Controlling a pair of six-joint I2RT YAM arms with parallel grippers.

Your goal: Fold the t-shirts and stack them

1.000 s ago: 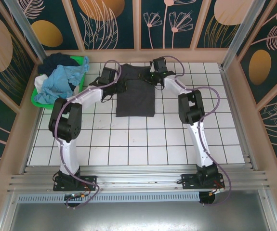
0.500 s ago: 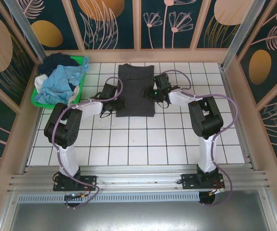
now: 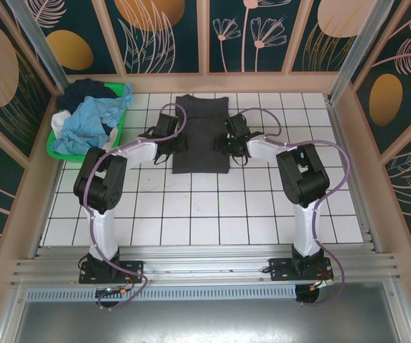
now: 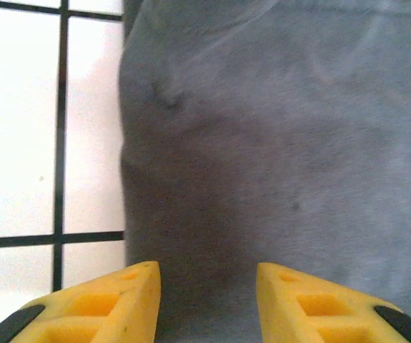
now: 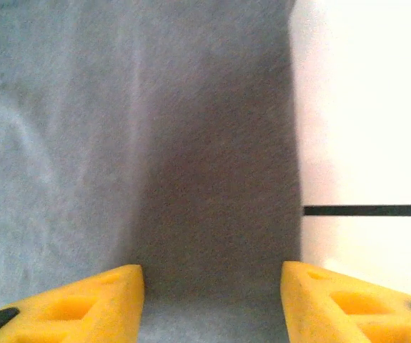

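Both long edges of the charcoal t-shirt (image 3: 201, 136), a folded strip far-centre on the table (image 3: 191, 214) with its long axis running away from the bases, are equally attended: left gripper (image 4: 205, 275) at left edge, right gripper (image 5: 211, 275) at right, jaws spread, pinching nothing.

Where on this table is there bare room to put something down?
The tiled table is bare nearer than the grey t-shirt, between the left arm and right arm, and at the far right corner. Crowded: far left, the green basket heaped with clothes.
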